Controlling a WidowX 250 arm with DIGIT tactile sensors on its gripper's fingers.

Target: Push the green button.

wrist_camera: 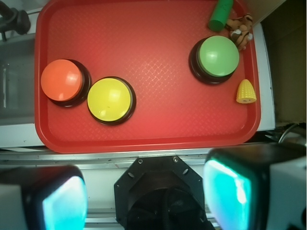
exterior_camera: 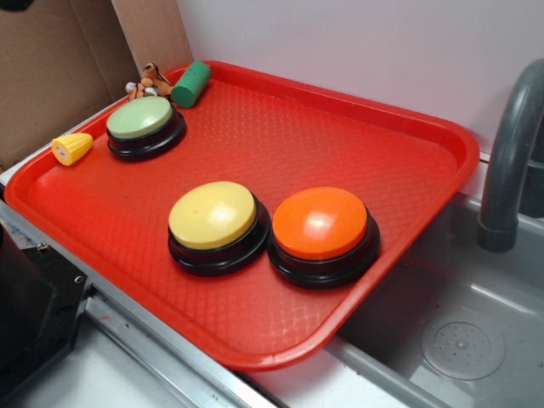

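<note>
Pincer (wrist_camera: pixel 146 201) of mine hangs wide open and empty off the tray's (wrist_camera: pixel 144 143) near edge — high up so I can spot the green button (wrist_camera: pixel 218 56) first.

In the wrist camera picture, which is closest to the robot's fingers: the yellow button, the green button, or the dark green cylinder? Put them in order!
1. Yellow button, left of middle, nearest the tray's near edge.
2. Green button, right side, farther up.
3. Dark green cylinder, far right corner.
</note>
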